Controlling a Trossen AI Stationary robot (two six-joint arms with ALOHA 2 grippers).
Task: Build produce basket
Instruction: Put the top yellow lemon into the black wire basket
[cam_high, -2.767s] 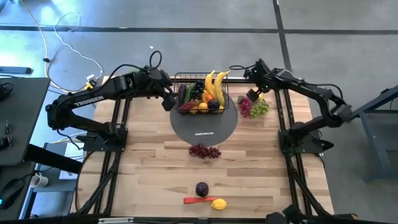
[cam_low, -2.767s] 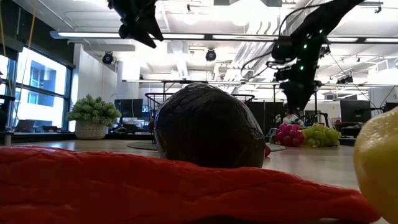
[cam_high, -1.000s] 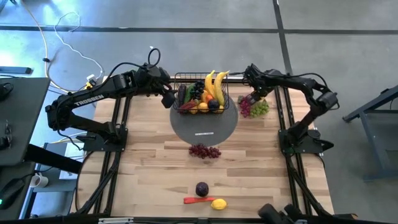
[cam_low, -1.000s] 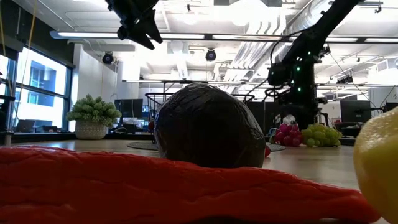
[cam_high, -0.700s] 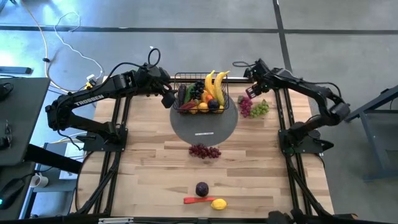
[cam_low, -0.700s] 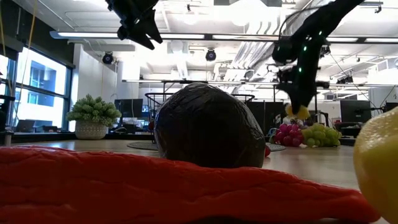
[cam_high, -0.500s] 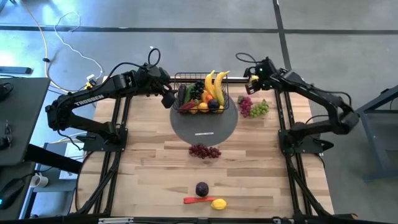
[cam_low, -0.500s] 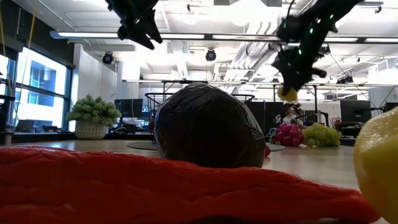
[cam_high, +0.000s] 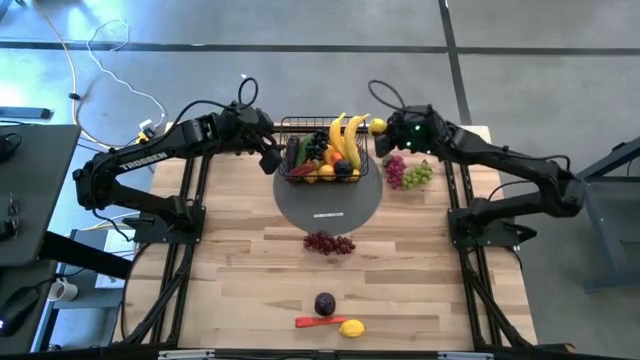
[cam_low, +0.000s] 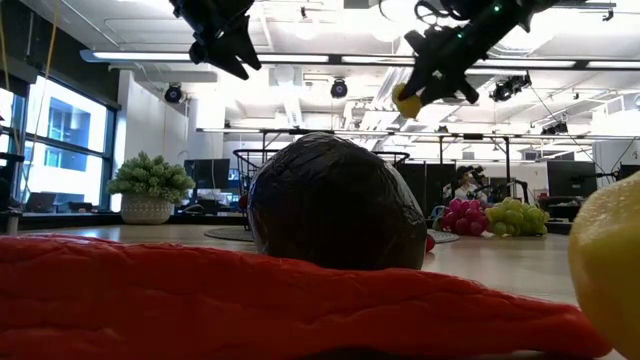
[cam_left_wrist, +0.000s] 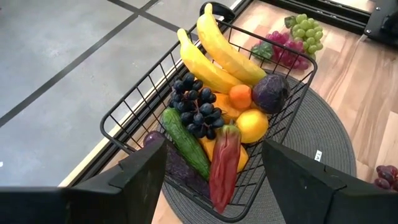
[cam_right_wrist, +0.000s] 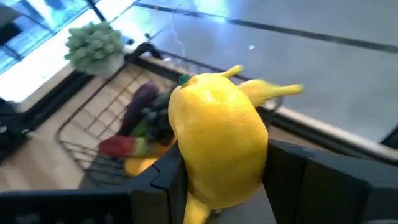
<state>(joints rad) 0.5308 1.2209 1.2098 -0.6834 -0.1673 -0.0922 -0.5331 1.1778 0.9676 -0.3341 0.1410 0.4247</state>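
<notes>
The black wire basket (cam_high: 322, 152) stands on a grey round disc (cam_high: 330, 205) at the table's far side. It holds bananas (cam_left_wrist: 217, 53), dark grapes, a cucumber, a chilli, a lemon and an orange. My right gripper (cam_high: 384, 128) hangs high by the basket's right end, shut on a yellow lemon (cam_right_wrist: 217, 140). My left gripper (cam_high: 270, 160) waits open, high at the basket's left end, with nothing between its fingers. My right gripper pinches the lemon's two opposite sides (cam_right_wrist: 180, 149) between its two fingers. The fingers (cam_right_wrist: 292, 168) come from the table's right, slanting down. The lemon (cam_low: 405, 103) hangs lifted clear, high above the table beside the basket's right end.
Red and green grape bunches (cam_high: 406, 172) lie right of the disc. A dark red bunch (cam_high: 329, 243) lies at mid table. Near the front edge lie a dark plum (cam_high: 325, 303), a red chilli (cam_high: 317, 322) and another lemon (cam_high: 352, 327). A pale-green leafy bunch (cam_low: 150, 178) sits far left.
My right gripper has risen from the table beside the grapes, carrying the lemon up and clear. It has gone left toward the basket's right end and has tipped from pointing steeply down to a shallower slant.
</notes>
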